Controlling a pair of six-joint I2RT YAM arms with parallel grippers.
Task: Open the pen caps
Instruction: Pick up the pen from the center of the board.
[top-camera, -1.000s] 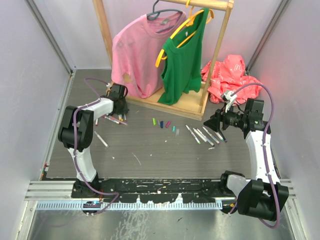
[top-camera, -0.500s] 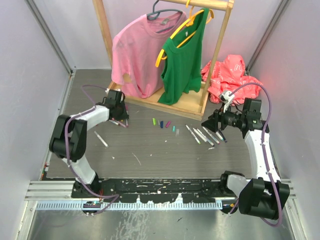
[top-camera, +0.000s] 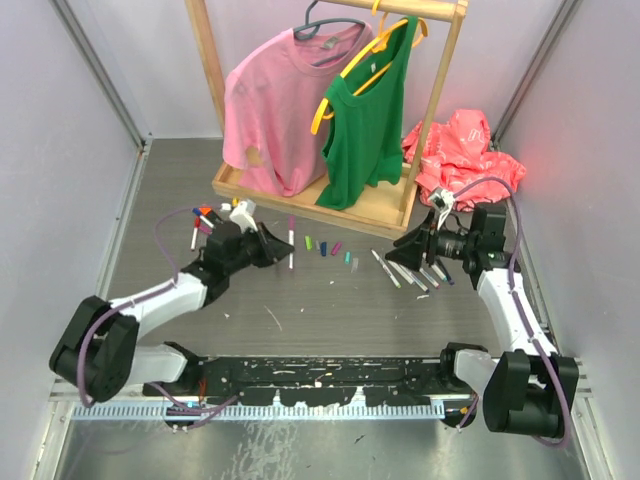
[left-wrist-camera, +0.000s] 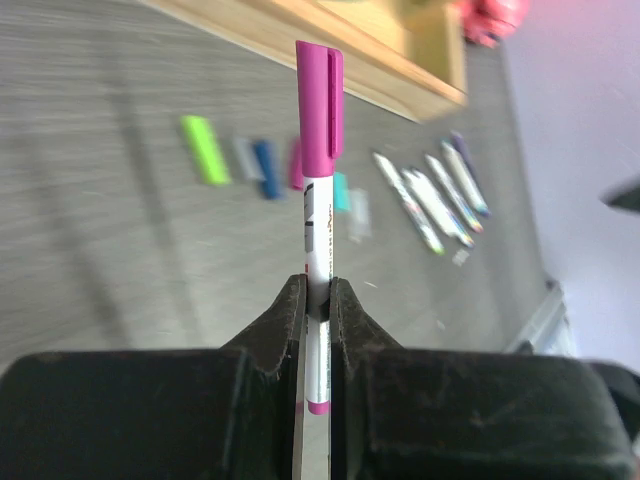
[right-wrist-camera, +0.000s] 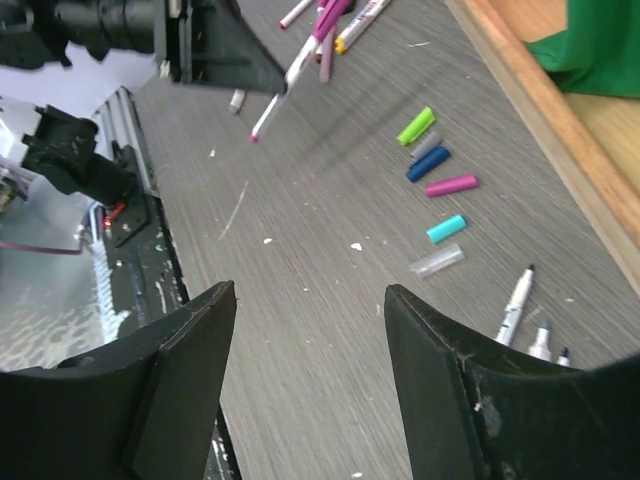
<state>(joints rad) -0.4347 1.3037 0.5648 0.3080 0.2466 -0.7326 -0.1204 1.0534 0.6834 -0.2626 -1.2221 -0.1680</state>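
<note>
The grey table (top-camera: 300, 310) carries a wooden clothes rack (top-camera: 375, 215) at its far side. The left claw (left-wrist-camera: 317, 292) is closed tight on the white barrel of a pen (left-wrist-camera: 318, 225), which runs between the jaws and out past them. Its magenta cap (left-wrist-camera: 319, 105) sits on the pen's far end, well beyond the fingertips and not touched by them. The right claw (right-wrist-camera: 308, 290) has its jaws spread wide and holds nothing, near a row of bare pens (top-camera: 412, 270). Between the two claws, six loose caps (right-wrist-camera: 428, 163) lie in a short line on the table: green, grey, blue, pink, teal, clear. A small heap of capped pens (top-camera: 203, 216) lies at far left.
</note>
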